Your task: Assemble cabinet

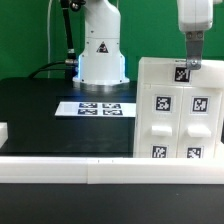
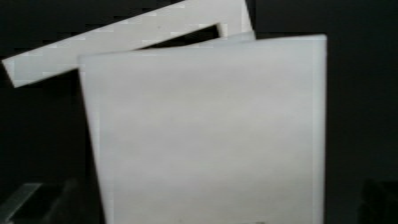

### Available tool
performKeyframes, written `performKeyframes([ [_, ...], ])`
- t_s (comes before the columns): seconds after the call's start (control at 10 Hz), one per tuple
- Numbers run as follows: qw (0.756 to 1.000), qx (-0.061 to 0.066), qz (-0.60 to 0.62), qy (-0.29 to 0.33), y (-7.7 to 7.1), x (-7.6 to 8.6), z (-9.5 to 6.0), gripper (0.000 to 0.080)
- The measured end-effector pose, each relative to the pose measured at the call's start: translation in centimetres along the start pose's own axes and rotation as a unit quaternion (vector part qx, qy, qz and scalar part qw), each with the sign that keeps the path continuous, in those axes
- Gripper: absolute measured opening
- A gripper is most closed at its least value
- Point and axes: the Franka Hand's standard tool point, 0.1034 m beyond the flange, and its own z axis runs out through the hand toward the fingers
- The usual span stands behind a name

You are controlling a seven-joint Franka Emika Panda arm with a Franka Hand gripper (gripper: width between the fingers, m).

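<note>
The table (image 1: pixel 40 110), black and matte, carries everything, with the white rail (image 1: pixel 110 172) running along its near edge. On the exterior view's right stands the cabinet (image 1: pixel 178 108), a tall white body showing four tags on its raised facing panels, upright and close behind the rail. Judged from this, it is tall and light enough that a sideways push from above could tip it or skate it along the black surface, and the rail would stop it only on the near side. The marker board (image 1: pixel 96 107) lies flat near the middle, in front of the arm's base (image 1: pixel 102 55) and almost up to the cabinet. The gripper (image 1: pixel 189 60) comes down from above at the cabinet's top edge, where a tag sits right beneath the fingers; whether it touches that edge or hangs just above is not clear, but the jaws are open and do not clamp it. The wrist view is filled by a plain white panel (image 2: pixel 205 125) with another white piece angled behind it, and the dark fingers show at the bottom corners. A thin smooth edge gives little purchase, so a partial grip could slip, and an off-centre one could twist the body out of line. A small white piece (image 1: pixel 3 131) sits at the exterior view's left edge.
</note>
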Motion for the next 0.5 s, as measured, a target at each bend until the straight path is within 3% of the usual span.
performKeyframes([
  [0.5, 1.000, -0.001, -0.011, 0.000, 0.13, -0.17, 0.12, 0.0797],
])
